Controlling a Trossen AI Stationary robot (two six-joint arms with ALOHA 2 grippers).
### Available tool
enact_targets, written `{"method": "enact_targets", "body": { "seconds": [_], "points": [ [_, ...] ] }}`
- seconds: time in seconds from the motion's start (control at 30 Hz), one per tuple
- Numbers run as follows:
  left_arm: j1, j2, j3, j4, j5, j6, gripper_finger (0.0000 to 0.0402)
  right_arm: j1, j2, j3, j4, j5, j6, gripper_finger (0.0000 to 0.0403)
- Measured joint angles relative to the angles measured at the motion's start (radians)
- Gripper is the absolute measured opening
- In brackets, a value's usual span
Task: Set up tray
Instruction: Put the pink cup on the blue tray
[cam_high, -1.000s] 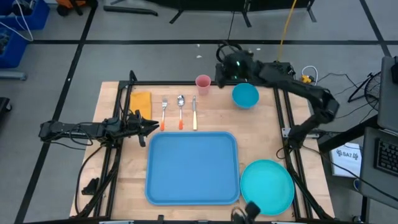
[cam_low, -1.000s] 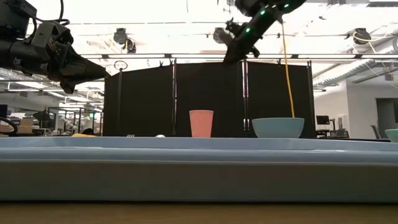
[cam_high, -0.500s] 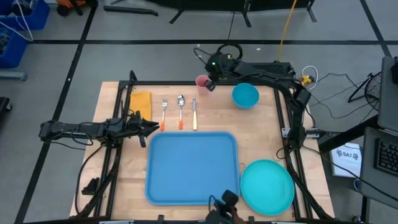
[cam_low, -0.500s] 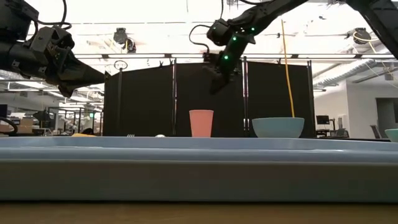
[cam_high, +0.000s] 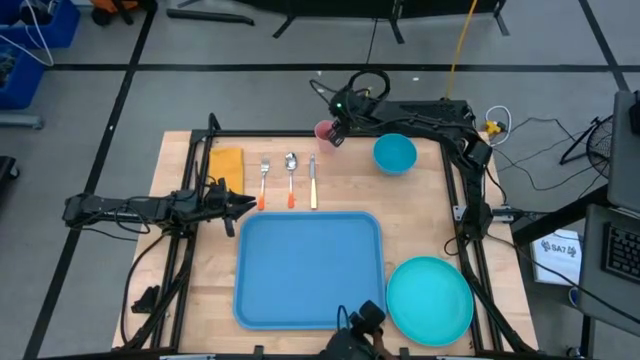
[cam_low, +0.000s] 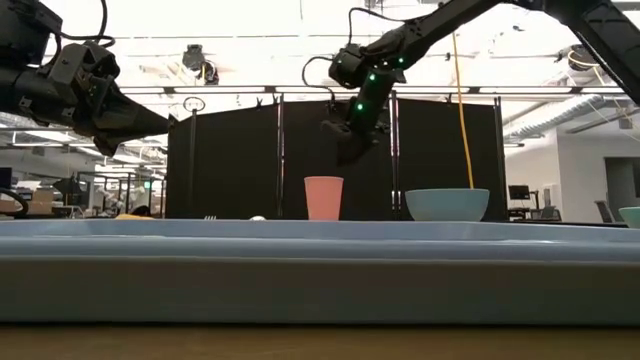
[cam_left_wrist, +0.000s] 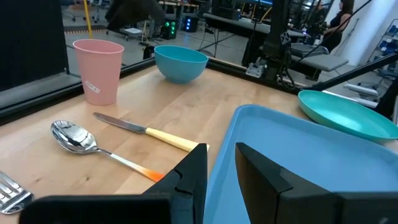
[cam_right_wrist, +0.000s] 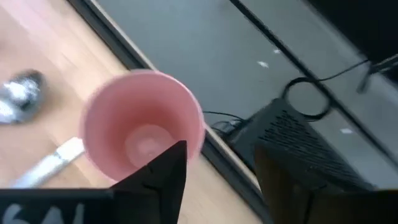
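The light-blue tray (cam_high: 308, 270) lies flat at the table's near middle. A pink cup (cam_high: 323, 130) stands upright at the far edge, seen from above in the right wrist view (cam_right_wrist: 143, 134). My right gripper (cam_high: 335, 130) hangs open just above the cup (cam_low: 323, 198) and to its right, touching nothing (cam_low: 343, 158) (cam_right_wrist: 222, 149). My left gripper (cam_high: 250, 204) hovers at the tray's far left corner, its fingers a narrow gap apart and nothing between them (cam_left_wrist: 221, 148).
A yellow napkin (cam_high: 227, 163), fork (cam_high: 264, 180), spoon (cam_high: 290, 175) and knife (cam_high: 312, 182) lie in a row beyond the tray. A blue bowl (cam_high: 395, 154) stands far right. A round teal plate (cam_high: 430, 298) lies near right. A dark device (cam_high: 360, 325) sits at the near edge.
My right gripper has swung from beside the blue bowl toward the table's left, come down over the pink cup, and its fingers have spread apart. The cup and the other things have stayed where they were.
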Motion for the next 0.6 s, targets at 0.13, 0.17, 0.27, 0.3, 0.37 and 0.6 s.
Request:
{"method": "enact_targets", "body": {
  "seconds": [0.13,0.17,0.27,0.3,0.37,0.6],
  "points": [
    [0.000,0.000,0.000,0.000,0.003,-0.001,0.0088,-0.011,-0.003,0.001,0.007,-0.024,0.025,0.0173],
    [0.000,0.000,0.000,-0.001,0.003,-0.003,0.0088,-0.012,-0.001,0.000,0.007,-0.022,0.026,0.0171],
    [0.000,0.000,0.000,-0.001,0.004,-0.003,0.0088,-0.012,-0.001,0.000,0.013,-0.028,0.041,0.0168],
    [0.000,0.000,0.000,-0.001,0.004,-0.003,0.0088,-0.012,0.002,0.000,0.017,-0.031,0.050,0.0168],
    [0.000,0.000,0.000,-0.001,0.004,-0.003,0.0088,-0.011,0.023,0.001,0.048,-0.030,0.053,0.0170],
    [0.000,0.000,0.000,-0.002,0.020,-0.006,0.0088,-0.003,0.062,0.000,0.047,-0.053,0.065,0.0180]
  ]
}}
